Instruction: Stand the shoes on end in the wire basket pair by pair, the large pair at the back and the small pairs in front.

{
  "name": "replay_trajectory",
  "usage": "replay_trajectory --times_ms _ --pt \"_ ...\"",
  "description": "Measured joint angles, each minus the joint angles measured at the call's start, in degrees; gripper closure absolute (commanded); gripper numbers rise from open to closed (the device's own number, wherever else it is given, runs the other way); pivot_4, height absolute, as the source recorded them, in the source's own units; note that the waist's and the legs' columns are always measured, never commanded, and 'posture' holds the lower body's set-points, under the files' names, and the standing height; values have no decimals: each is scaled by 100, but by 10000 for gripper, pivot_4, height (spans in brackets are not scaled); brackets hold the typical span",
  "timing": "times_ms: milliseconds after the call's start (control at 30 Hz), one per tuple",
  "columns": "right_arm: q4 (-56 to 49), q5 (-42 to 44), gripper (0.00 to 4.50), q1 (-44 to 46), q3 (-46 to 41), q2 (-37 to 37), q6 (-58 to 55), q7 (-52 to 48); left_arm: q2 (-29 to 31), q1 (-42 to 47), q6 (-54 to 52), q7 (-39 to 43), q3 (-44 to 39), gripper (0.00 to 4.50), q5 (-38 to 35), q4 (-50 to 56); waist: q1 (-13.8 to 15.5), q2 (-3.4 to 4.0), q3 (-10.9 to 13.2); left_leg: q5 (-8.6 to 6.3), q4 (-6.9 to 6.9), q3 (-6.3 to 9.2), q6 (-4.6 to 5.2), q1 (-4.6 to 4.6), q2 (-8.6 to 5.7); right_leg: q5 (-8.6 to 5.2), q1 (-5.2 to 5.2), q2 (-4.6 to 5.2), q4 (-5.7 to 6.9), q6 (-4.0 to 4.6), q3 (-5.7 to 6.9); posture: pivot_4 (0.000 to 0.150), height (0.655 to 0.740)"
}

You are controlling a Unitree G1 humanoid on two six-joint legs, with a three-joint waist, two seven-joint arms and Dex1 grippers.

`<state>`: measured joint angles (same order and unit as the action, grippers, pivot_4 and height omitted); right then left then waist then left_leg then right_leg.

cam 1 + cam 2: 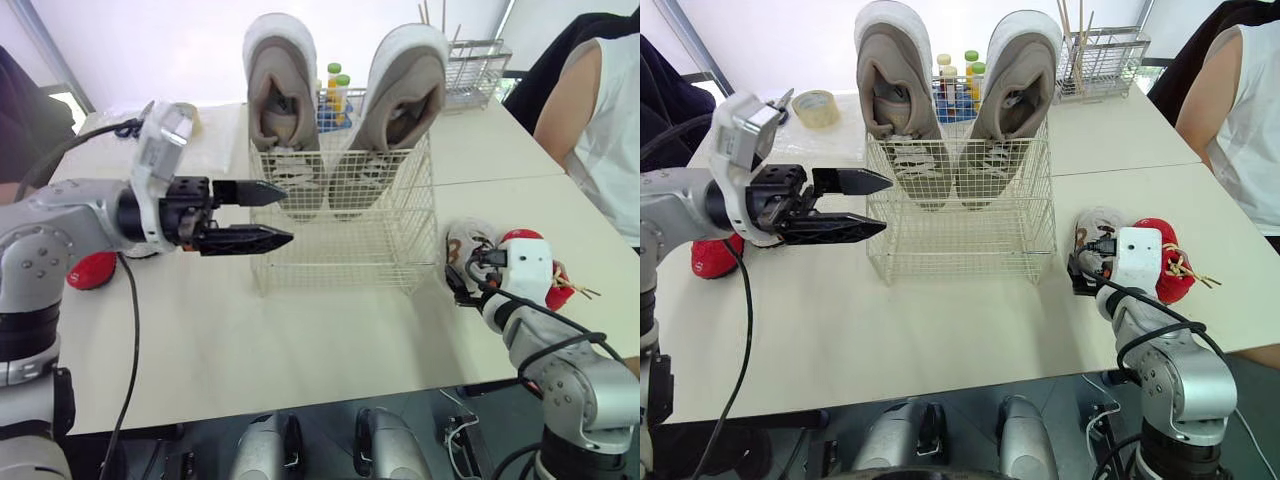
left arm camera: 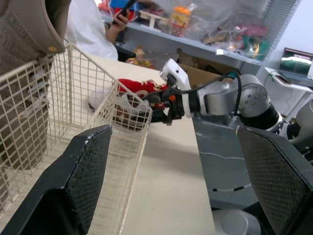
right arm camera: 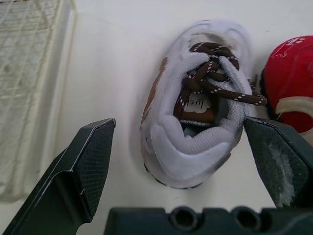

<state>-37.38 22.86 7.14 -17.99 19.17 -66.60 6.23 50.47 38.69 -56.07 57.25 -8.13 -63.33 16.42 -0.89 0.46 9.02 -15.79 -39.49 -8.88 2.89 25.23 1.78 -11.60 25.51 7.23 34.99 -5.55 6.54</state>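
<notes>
The large pair [image 1: 283,90] stands on end at the back of the wire basket [image 1: 340,250], so a small pair comes next. The right hand [image 3: 180,125] is spread on either side of the small white shoe [image 3: 193,147], which lies on the bench just beside a red shoe [image 3: 288,83]. It should close across the heel sides, clear of the laces. The left hand [image 1: 287,214] hovers spread at the basket's front.

Left hand [image 2: 172,132] has its two black fingers [image 2: 80,176] spread wide. Past them is the wire basket [image 2: 128,108], with a big beige shoe [image 2: 29,29] standing in it. Beyond the basket, on the tabletop [image 2: 168,166], sit a white shoe [image 2: 105,98] and a red shoe [image 2: 137,87], with the right hand [image 2: 164,105] right at them. Person [image 2: 90,29] in white further back.
</notes>
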Motion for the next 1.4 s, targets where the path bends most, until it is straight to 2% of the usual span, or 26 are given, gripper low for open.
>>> replay_trajectory --times_ms 300,433,467,600,633,800,900,967,1133,1233,1300,1400 --pt "739 -483 305 248 308 -8 573 -108 4 -65 -19 -334 -195 2766 -107 262 -17 -1 -1 5 7 -1 -5 -12 1 0 -3 -4 1 1 -5 1500 7400" --pt "776 -633 18238 255 347 -4 641 -168 2 -74 -22 -449 -201 2766 -107 283 -18 -2 -1 7 12 -2 -9 -18 1 0 -7 -5 1 1 -7 1500 7400" --pt "780 -648 24985 255 360 -4 657 -199 2 -74 -19 -462 -201 2766 -105 284 -18 -1 -1 8 15 -3 -10 -19 1 0 -7 -5 1 1 -8 1500 7400" --pt "777 -773 42454 249 459 62 701 -283 -33 -69 8 -493 -201 2766 -100 284 -17 -1 -1 11 24 -4 -15 -24 1 -2 -7 -6 1 4 -9 1500 7400" --pt "776 -824 44792 242 493 101 706 -311 -67 -62 16 -494 -198 2766 -93 284 -16 -2 -1 12 26 -3 -15 -25 2 -3 -7 -7 2 6 -9 1500 7400" --pt "653 -1092 44792 205 763 596 688 -503 -185 84 42 -437 -154 2766 -16 265 2 -1 0 14 27 -4 -18 -26 2 -4 -7 -8 4 8 -9 1500 7400" --pt "468 -1136 44792 301 743 1134 540 -776 -251 251 103 -320 -50 2766 135 140 17 0 1 14 27 -5 -17 -26 1 -4 -6 -8 4 8 -10 1500 7400" --pt "292 -1103 44792 591 502 1391 363 -964 -304 283 158 -231 23 2766 216 43 13 1 1 15 27 -5 -17 -26 1 -4 -6 -8 5 8 -11 1500 7400" --pt "-15 -666 44792 1535 -325 2659 -161 -1911 -466 519 268 5 202 2766 443 -262 36 2 11 15 29 -1 -15 -26 3 -4 -7 -9 4 4 -7 1500 7400" --pt "110 -465 44792 1776 -736 3150 101 -2474 -579 689 250 84 231 2766 458 -512 34 -7 16 16 27 -2 -14 -26 2 0 -9 -9 2 -4 -6 1500 7400" --pt "372 -289 44792 2077 -1076 3275 591 -2872 -686 860 113 137 230 2766 361 -704 25 -9 20 16 27 -3 -13 -26 1 1 -9 -9 2 -5 -8 1500 7400" --pt "893 95 44792 2825 -1212 3851 1506 -3749 -835 1200 -225 125 184 2766 107 -1228 12 -1 41 16 27 -3 -12 -29 3 1 -7 -10 5 -5 -10 1500 7400"
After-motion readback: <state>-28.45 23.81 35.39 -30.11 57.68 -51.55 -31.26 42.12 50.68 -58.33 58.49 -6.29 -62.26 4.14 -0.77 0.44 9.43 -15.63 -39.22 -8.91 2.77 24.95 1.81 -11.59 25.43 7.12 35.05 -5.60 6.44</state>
